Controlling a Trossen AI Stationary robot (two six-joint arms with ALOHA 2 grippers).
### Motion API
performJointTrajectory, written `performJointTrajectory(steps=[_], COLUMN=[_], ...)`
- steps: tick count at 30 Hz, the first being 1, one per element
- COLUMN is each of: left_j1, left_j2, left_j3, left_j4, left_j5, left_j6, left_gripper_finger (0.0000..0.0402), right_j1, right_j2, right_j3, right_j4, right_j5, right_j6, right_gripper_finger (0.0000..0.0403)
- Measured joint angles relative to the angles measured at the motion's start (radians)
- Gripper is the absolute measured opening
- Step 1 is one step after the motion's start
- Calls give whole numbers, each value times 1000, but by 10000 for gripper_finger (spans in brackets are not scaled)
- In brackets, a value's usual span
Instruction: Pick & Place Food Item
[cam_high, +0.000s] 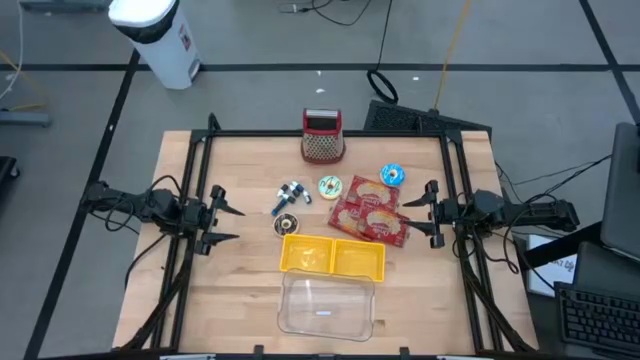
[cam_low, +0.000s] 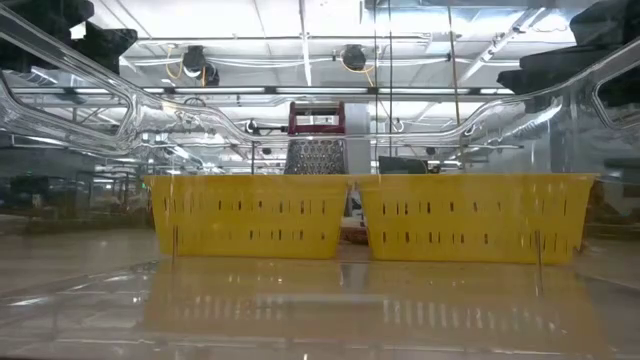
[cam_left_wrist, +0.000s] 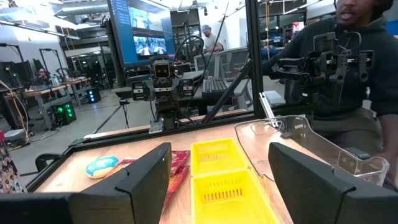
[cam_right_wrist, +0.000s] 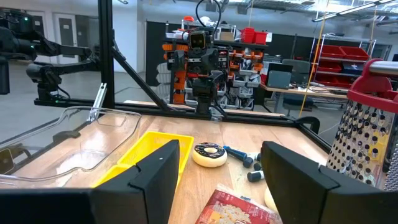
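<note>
Wooden tabletop (cam_high: 250, 270): red snack packets (cam_high: 368, 214) lie at centre, yellow two-compartment basket (cam_high: 333, 257) at six o'clock for placing. Left gripper (cam_high: 228, 223) at nine, right gripper (cam_high: 422, 213) at three, both parked wide-fingered, empty, presumably for unobstructed approach.

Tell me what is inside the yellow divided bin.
Both compartments of the yellow divided bin look empty in the high view. The left wrist view shows only bare slotted floors. In the low view its yellow walls hide the interior, with the box grater rising behind.

No text, label, brand, number or sign is legible in any view (print on the red snack packets (cam_high: 368, 215) and the monitor (cam_left_wrist: 148, 37) is too small to read).
</note>
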Motion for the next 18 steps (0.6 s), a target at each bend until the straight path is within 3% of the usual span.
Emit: performJointTrajectory(steps=[18], left_j1=[0], left_j2=[0], left_j3=[0], left_j4=[0], left_j5=[0], left_j6=[0], left_gripper_finger=[269], right_j1=[0], right_j2=[0], right_j3=[0], right_j4=[0], right_j5=[0], right_j6=[0], right_gripper_finger=[213])
